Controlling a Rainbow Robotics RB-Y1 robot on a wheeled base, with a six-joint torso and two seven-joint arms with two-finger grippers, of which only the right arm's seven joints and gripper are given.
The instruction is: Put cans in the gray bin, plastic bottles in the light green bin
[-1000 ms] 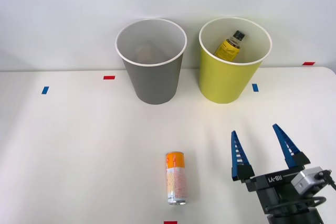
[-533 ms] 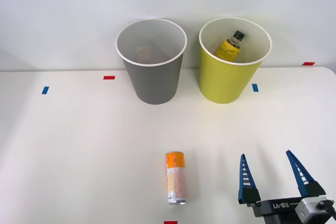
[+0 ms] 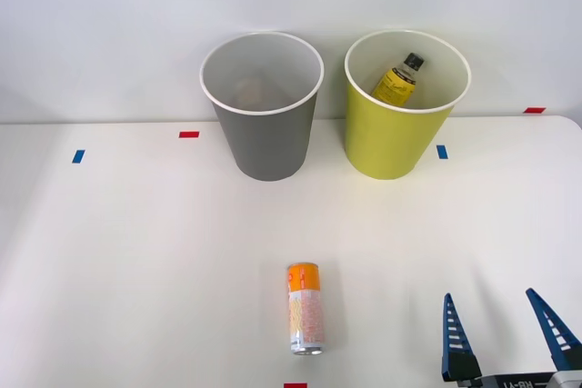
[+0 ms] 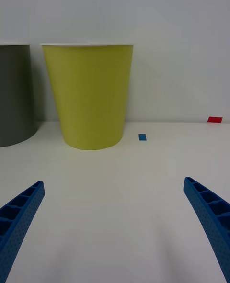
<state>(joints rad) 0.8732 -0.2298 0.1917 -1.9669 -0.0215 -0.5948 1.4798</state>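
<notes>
The released, empty right pincer (image 3: pixel 507 333) had been drawn back from the yellow-green bin (image 3: pixel 400 134), leaving the orange-topped can (image 3: pixel 305 308) unsorted on the table (image 3: pixel 136 252).

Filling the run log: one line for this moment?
right gripper: open, empty | orange can: lying on table | bottle: in green bin

White table (image 3: pixel 136 243) — red tape (image 3: pixel 189 134) and blue tape (image 3: pixel 78 156) marks on it.
</notes>
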